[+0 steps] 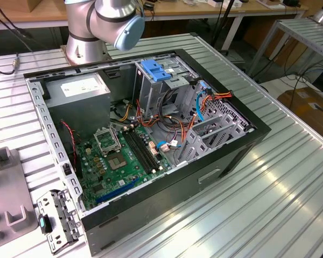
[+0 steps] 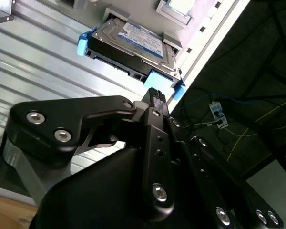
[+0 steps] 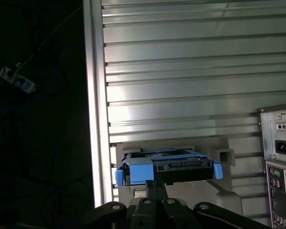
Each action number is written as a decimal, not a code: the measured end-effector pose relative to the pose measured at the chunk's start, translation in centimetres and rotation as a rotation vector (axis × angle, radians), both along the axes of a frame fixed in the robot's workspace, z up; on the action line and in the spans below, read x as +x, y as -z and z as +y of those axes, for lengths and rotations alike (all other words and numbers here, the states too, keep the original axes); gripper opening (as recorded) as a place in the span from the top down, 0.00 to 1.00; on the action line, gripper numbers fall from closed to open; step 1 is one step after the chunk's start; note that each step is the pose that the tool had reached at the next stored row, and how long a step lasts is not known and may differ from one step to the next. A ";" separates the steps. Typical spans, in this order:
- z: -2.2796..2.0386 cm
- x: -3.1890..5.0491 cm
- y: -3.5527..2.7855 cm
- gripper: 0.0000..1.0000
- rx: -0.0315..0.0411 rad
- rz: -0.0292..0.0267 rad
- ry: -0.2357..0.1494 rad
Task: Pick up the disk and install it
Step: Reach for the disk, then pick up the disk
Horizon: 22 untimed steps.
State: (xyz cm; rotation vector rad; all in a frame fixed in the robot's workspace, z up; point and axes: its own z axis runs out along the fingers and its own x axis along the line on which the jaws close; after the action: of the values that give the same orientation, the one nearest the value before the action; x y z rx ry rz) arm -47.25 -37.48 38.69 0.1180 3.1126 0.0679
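The disk (image 2: 133, 43) is a dark drive in a bright blue carrier. It stands upright in a grey holder (image 3: 220, 155) right at the edge of the ribbed metal table. In the first wrist view the disk (image 3: 169, 167) shows end-on, with blue tabs at both ends. My gripper (image 2: 155, 94) is shut, its black tips together and holding nothing. They sit just short of the carrier's near blue tab (image 2: 158, 78); contact cannot be made out. The gripper (image 3: 152, 187) lines up with that same tab in the first wrist view.
In the exterior view the open computer case (image 1: 242, 145) lies on the table (image 1: 280, 193), with a grey drive cage topped by a blue clip (image 1: 156, 70) and a motherboard (image 1: 118, 156) inside. Grey fixtures (image 1: 5, 161) stand at the exterior view's left. The case's rear panel (image 3: 279, 157) is beside the holder.
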 end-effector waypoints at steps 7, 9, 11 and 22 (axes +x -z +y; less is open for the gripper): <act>0.00 -0.16 0.01 0.89 0.0001 -0.0001 0.000; 0.00 -0.17 0.01 0.89 0.0000 -0.0001 0.000; 0.00 -0.17 0.01 0.89 0.0000 0.0000 0.000; 0.01 -0.19 0.01 0.89 0.0001 -0.0001 -0.120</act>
State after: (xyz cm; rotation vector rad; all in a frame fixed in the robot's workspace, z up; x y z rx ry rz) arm -47.43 -37.48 38.68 -0.0690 3.1165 0.0705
